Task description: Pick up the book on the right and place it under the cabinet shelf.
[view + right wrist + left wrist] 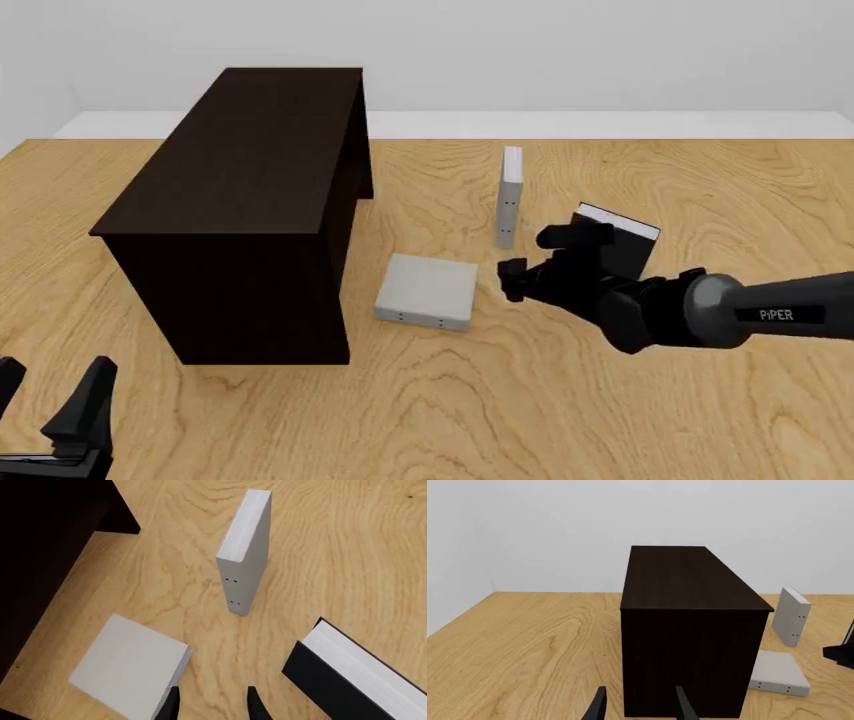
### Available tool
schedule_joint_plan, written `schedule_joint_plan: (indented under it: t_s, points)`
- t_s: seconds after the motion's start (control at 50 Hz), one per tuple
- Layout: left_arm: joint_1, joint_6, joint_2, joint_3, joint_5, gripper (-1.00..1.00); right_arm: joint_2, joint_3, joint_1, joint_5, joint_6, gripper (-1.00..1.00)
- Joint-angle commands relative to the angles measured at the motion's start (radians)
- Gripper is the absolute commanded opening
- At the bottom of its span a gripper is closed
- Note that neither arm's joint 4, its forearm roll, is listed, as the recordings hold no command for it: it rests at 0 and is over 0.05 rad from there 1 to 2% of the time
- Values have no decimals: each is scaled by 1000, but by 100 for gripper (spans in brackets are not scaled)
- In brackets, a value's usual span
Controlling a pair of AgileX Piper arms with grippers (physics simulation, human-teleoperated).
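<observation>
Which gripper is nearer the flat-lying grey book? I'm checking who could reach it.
Right. The right gripper hovers just beside the flat grey book, on its right. The left gripper is far off at the near left corner, past the cabinet.

Upright grey book (509, 196) beside dark cabinet (247, 190).

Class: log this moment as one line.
right end effector: open, empty, over table | upright grey book: untouched | flat grey book: beside cabinet | left end effector: open
</observation>
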Motion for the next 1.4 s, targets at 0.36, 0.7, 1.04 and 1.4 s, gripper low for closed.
schedule_joint_plan:
  t_s: [0.36, 0.7, 1.04, 1.4]
  points:
    - [0, 0, 3, -2, -1, 100, 136, -43, -1, -41, 12, 100]
    - [0, 0, 2, -2, 0, 100, 207, -94, 38, -42, 31, 100]
    - [0, 0, 2, -2, 0, 100, 221, -144, 89, -14, 32, 100]
    - [-8, 0, -7, 0, 7, 100, 233, -195, 138, 14, 32, 100]
